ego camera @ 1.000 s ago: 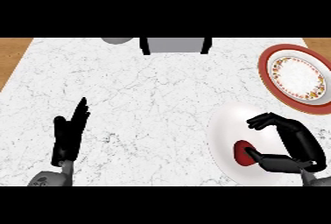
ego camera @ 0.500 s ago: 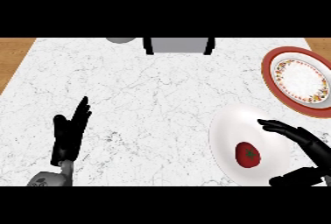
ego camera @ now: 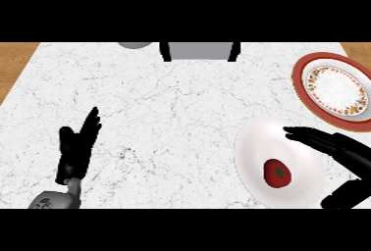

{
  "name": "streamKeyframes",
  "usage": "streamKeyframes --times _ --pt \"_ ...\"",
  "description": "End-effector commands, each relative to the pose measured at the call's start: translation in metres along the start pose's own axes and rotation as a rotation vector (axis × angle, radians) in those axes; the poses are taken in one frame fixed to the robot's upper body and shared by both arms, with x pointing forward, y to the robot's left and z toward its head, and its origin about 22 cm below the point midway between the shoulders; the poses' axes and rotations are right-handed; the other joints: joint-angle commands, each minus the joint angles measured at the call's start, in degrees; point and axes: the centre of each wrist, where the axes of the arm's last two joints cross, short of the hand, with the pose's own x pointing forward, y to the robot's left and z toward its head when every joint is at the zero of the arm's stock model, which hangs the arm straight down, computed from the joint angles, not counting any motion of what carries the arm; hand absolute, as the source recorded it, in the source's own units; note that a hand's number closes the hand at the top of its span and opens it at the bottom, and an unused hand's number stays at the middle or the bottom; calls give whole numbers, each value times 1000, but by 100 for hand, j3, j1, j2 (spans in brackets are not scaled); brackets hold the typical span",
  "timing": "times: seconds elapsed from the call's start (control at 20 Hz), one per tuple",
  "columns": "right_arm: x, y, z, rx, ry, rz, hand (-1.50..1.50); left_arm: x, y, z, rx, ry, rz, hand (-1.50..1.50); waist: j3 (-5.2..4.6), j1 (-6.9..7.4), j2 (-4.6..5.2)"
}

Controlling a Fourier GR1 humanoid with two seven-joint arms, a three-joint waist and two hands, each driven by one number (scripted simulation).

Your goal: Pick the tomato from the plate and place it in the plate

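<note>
A red tomato (ego camera: pixel 278 173) lies on a plain white plate (ego camera: pixel 255 142) at the lower right of the counter. My right hand (ego camera: pixel 339 149) hovers over that plate's right side, open, its fingers stretched above and right of the tomato and its thumb low at the edge; it does not touch the tomato. A second plate (ego camera: pixel 302 83), red-rimmed with a patterned white centre, sits at the far right. My left hand (ego camera: pixel 76 147) rests open at the lower left, fingers up.
A grey box-like object (ego camera: pixel 200 50) with dark sides stands at the counter's back edge, with a grey round thing (ego camera: pixel 134 44) to its left. Wooden floor shows past the counter's left and right back corners.
My right hand was curled close around the tomato a second ago; its fingers have since straightened and drawn off to the right, leaving the tomato uncovered on the white plate. The left hand stayed still.
</note>
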Motion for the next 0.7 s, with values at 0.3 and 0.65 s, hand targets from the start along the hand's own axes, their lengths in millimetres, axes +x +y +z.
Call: streamKeyframes --times 0.3,0.65 --pt "12 3 -27 243 130 79 -150 9 -5 3 4 3 -14 0 7 8 9" --pt "4 17 -42 256 151 78 -150 2 -12 6 -4 -11 -2 0 7 -1 9"
